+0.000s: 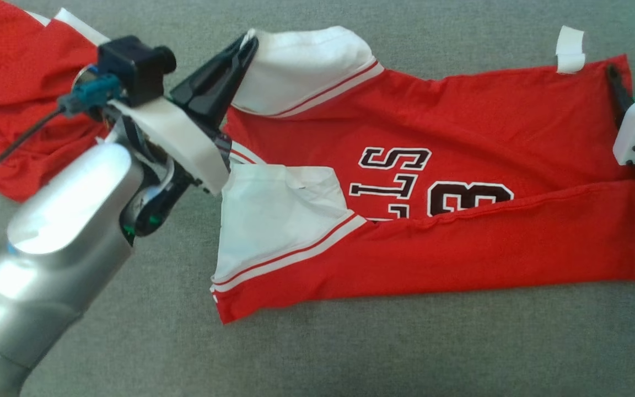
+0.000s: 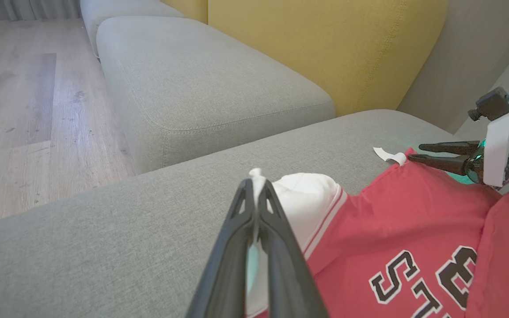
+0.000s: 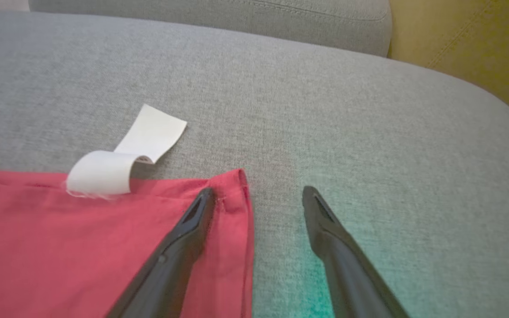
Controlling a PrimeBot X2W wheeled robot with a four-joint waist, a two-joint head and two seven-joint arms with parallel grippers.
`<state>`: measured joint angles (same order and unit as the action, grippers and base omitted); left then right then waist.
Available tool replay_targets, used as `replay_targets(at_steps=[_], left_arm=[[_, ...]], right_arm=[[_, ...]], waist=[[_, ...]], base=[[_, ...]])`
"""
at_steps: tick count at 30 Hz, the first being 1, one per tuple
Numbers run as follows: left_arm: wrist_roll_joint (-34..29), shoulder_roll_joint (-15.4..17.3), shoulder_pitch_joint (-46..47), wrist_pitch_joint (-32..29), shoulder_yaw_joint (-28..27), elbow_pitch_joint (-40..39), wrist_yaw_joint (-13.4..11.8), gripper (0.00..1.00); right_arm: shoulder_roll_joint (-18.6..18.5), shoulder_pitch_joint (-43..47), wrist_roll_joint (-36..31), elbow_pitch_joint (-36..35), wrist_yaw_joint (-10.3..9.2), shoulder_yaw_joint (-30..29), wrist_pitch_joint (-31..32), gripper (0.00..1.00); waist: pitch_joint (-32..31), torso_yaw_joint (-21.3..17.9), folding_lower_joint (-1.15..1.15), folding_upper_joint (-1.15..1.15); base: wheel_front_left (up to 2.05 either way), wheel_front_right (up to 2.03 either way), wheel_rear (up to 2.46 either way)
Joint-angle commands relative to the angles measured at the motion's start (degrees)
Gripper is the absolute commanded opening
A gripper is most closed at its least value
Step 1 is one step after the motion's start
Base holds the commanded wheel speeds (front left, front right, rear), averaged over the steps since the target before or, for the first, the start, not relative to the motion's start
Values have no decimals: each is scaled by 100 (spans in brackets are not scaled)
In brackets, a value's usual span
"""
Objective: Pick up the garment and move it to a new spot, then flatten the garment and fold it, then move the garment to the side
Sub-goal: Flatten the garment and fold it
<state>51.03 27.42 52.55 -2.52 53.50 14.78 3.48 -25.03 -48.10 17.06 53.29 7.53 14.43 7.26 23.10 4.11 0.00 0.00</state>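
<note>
Red jersey [image 1: 461, 127] with white sleeves and black lettering is lying flat on the grey fabric sofa cushion [image 1: 350, 342], with its near long edge folded over the lettering. Left gripper [image 1: 247, 44] is pinching the far white sleeve [image 1: 306, 66], jaws together on cloth. Right gripper [image 3: 258, 191] is straddling the hem corner, jaws apart. Likely remaining: far-side fold, cross fold, shifting aside.

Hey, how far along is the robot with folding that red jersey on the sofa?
Done: the red jersey lies spread on the grey cushion, its near long side folded over part of the lettering. In hand: the left gripper is shut on the far white sleeve; the right gripper stands open at the hem corner, gripping nothing. Left: fold the far side in, finish folding, move it aside.
</note>
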Motion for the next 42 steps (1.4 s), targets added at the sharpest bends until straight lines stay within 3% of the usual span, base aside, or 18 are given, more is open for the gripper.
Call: replay_targets(at_steps=[1, 7, 8, 9, 24, 37, 42], left_arm=[[-53, 217, 373, 2, -254, -130, -43, 0], [-72, 155, 559, -5, -281, 66, -48, 0], [-71, 150, 580, 7, -293, 118, -50, 0], [-75, 145, 616, 30, -303, 211, -41, 0], [-49, 71, 898, 381, -515, 926, -56, 0], [-653, -282, 2268, 1108, -651, 2268, -148, 0], [-697, -474, 2384, 1354, -583, 2761, 31, 0]], right_arm=[[-52, -129, -28, -49, -4, 114, 2, 100], [-56, -281, 116, 201, -4, 436, 255, 100], [-53, -293, 175, 227, -4, 496, 307, 67], [-68, -324, 289, 245, -4, 609, 358, 0], [-140, -875, 948, 55, -4, 831, -295, 0], [87, -1920, 992, 218, -4, 557, -1192, 0], [215, -1983, 1108, 355, -4, 560, -1358, 0]], waist=[[65, 10, 0, 0], [176, 16, 0, 0], [184, 11, 0, 0], [197, -2, 0, 0], [64, -169, 0, 0], [308, -353, 0, 0], [228, -377, 0, 0]], base=[[0, 0, 0], [0, 0, 0], [0, 0, 0], [0, 0, 0], [0, 0, 0], [0, 0, 0], [0, 0, 0]])
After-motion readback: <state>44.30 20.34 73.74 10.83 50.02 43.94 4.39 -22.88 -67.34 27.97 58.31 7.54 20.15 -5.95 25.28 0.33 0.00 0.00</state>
